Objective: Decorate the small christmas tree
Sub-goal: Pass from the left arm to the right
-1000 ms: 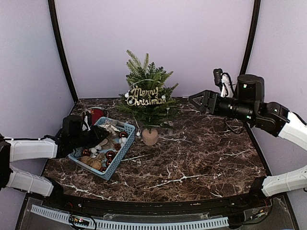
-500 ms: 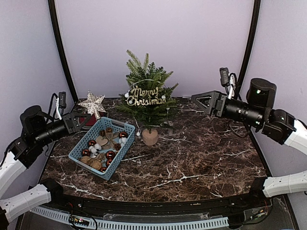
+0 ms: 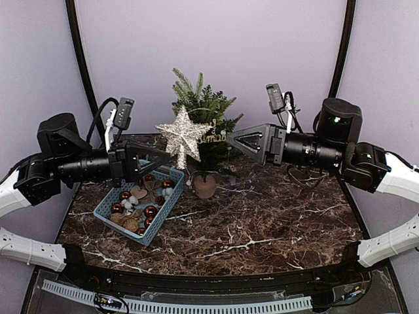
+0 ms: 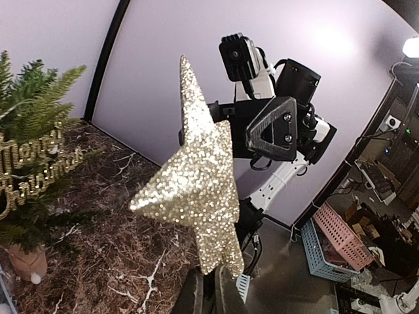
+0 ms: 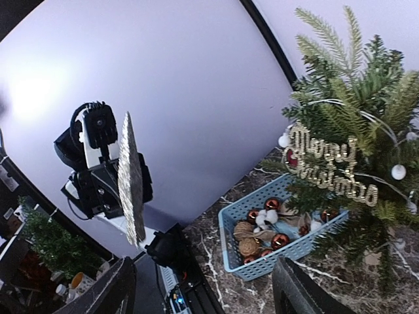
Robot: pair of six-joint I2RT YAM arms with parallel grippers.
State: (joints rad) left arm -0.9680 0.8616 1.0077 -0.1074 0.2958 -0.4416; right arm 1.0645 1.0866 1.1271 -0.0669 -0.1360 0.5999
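From above: pinching a glittery star (image 3: 182,136) tight in the left gripper (image 3: 167,156), up in front of the small christmas tree (image 3: 204,108) standing at the back middle of the table (image 3: 275,222). Right gripper (image 3: 230,139) near the star, fingers wide apart, holding nothing.

From the left wrist: gripping the star by one point, tree off to the left.

From the right wrist: fingers spread wide, star side-on at left, tree at right beside a blue basket (image 5: 262,261).

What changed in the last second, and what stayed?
The left gripper, shut on the glittery silver star, rose from the blue plastic basket and swung right, before the small green fir tree. The open right gripper moved left towards it. Tree and basket stayed.
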